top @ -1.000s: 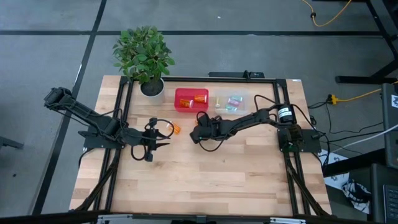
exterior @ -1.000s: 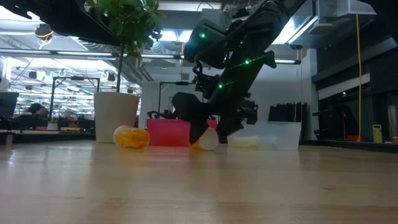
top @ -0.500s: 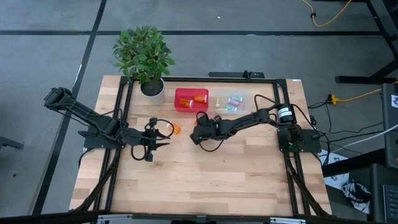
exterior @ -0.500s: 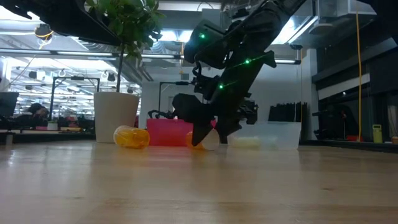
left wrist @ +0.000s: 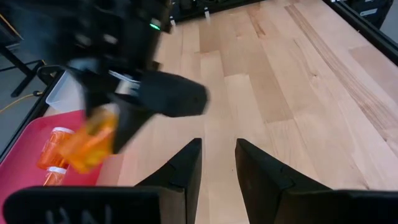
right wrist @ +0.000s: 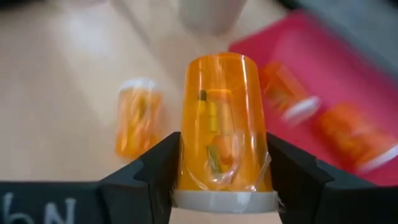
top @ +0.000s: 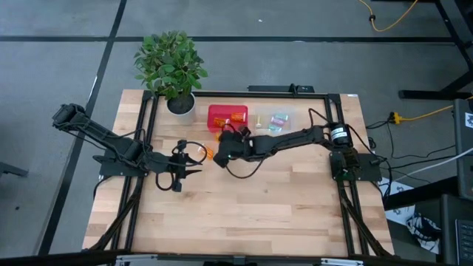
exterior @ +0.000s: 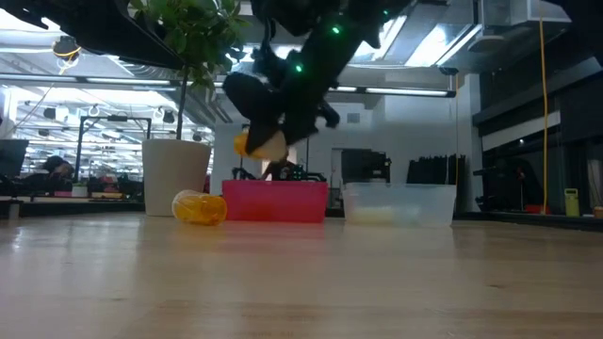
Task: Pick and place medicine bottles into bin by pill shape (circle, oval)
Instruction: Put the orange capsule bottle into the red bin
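We are mid-carry: our right gripper [right wrist: 221, 186] is clamped on an orange bottle [right wrist: 222, 118], lifted clear of the table [top: 251, 199] and hanging near the red bin's [top: 219, 124] front edge. From its wrist, the bottle's long axis runs straight out from the fingers, the gray cap seated between them and the closed base pointing away. The pills inside look elongated — oval, we judge, though the view is soft. Beyond the gripper lie the red bin with two orange bottles, and one more orange bottle on the table [right wrist: 138, 121]. The next move calls for carrying over the matching bin, then releasing. Our left gripper [left wrist: 217, 171] waits with fingers partly open — empty.
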Tool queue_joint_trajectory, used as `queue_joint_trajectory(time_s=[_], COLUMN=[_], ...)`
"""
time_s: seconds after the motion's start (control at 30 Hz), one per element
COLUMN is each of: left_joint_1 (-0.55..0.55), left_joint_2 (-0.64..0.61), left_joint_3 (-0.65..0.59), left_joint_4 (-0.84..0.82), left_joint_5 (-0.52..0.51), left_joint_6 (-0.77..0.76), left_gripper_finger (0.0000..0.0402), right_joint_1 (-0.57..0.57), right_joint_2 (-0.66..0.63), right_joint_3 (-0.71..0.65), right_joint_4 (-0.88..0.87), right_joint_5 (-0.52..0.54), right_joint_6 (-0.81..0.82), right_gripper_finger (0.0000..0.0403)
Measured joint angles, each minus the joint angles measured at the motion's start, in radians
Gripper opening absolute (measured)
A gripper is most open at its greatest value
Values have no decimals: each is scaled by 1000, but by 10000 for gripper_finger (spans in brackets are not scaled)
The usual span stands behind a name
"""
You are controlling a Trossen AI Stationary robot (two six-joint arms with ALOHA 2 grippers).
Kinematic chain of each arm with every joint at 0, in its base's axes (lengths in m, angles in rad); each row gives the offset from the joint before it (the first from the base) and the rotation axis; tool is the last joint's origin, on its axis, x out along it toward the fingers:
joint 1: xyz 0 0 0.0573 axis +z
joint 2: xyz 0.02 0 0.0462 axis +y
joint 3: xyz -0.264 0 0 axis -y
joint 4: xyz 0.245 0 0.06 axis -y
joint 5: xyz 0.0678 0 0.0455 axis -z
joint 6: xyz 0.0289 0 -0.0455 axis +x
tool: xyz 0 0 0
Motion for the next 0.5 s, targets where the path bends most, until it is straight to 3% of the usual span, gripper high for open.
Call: queue_joint_trajectory(time_s=[0.13,0.5], left_joint_1=[0,0], left_joint_2=[0,0], left_joint_3=[0,0], left_joint_4=[0,0], left_joint_5=[0,0], left_joint_6=[0,0], left_gripper_finger=[92,92], right_joint_1=[-33,-107], right_joint_2=[0,0], right_joint_3=[49,74], right_joint_4=[-5,-5], right_joint_5=[52,45], right_joint_6=[-69,-94], right_gripper_finger=[213,219])
